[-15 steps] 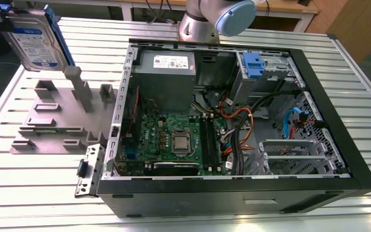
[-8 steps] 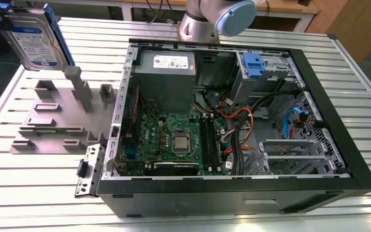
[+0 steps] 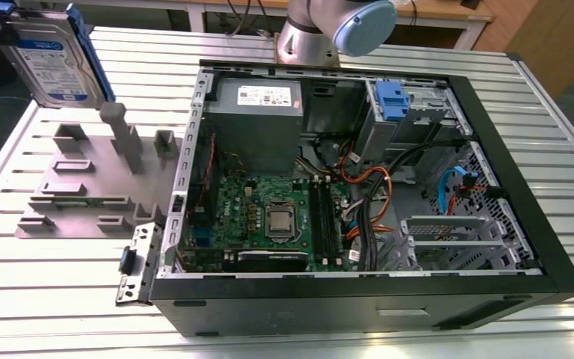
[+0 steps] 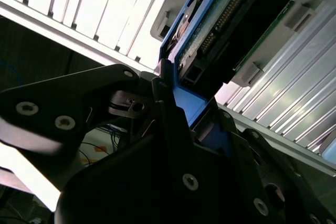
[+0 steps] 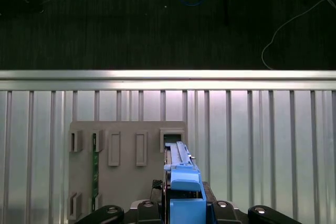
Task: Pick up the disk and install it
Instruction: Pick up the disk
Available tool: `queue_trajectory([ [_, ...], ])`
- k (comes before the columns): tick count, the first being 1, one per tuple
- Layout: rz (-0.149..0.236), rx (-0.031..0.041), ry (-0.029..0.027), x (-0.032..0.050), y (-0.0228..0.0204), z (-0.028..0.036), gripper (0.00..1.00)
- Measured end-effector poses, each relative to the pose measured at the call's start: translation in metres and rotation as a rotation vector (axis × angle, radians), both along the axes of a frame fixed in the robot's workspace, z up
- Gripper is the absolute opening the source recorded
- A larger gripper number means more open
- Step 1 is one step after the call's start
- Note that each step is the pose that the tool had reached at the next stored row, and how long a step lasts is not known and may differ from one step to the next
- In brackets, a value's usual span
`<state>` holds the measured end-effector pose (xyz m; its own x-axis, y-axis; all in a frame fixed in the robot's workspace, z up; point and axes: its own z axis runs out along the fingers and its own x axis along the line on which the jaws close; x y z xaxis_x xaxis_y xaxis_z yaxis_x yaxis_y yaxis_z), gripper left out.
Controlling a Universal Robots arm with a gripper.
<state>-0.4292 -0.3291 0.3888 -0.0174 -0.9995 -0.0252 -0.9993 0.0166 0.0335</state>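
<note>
The disk (image 3: pixel 56 60), a silver drive with a white-and-blue label and blue rails, hangs upright at the exterior view's far left, lifted above the grey fixture plate (image 3: pixel 87 179). My gripper (image 3: pixel 23 11) is shut on its upper end. In the first wrist view the disk (image 5: pixel 181 179) appears edge-on between my fingers (image 5: pixel 181 211), its lower end over a slot of the grey fixture plate (image 5: pixel 126 166). In the second wrist view the disk's circuit-board side (image 4: pixel 226 19) and blue rail (image 4: pixel 191 103) sit clamped in my gripper (image 4: pixel 194 111).
An open black computer case (image 3: pixel 526 172) lies on the slatted metal table (image 3: pixel 57 299), with motherboard, cables and a blue latch (image 3: pixel 392 101) at its drive bay. The arm's base (image 3: pixel 327 30) stands behind the case. The table edge and dark floor (image 5: pixel 157 19) lie beyond the fixture.
</note>
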Motion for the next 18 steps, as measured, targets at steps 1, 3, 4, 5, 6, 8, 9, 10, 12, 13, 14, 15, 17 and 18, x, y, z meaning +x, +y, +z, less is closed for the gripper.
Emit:
queue_trajectory([
  [1,0.0,0.0,0.0,0.0,0.0,0.0003,0.36],
  [3,0.0,0.0,0.0,0.0,0.0,0.001,0.36],
  [4,0.0,0.0,-0.0001,0.0,0.0,0.0013,0.36],
  [5,0.0,0.0001,-0.0001,0.0,0.0,0.0016,0.36],
  [6,0.0,0.0,0.0,0.0,0.0,0.002,0.36],
  [8,0.0,0.0,0.0,0.0,0.0,0.0028,0.36],
  [9,0.0,0.0,-0.0001,0.0,0.0,0.0031,0.36],
  [10,0.0,0.0,-0.0001,0.0,0.0,0.0034,0.36],
  [12,0.0,0.0,-0.0001,0.0,0.0,0.004,0.36],
  [13,0.0,0.0,0.0,0.0,0.0,0.0043,0.36],
  [14,0.0,0.0,0.0,0.0,0.0,0.0046,0.36],
  [15,0.0,0.0,0.0,0.0,0.0,0.0048,0.36],
  [17,0.0,0.0,0.0,0.0,0.0,0.0055,0.36],
  [18,0.0,0.0,0.0001,0.0,0.0,0.0058,0.36],
])
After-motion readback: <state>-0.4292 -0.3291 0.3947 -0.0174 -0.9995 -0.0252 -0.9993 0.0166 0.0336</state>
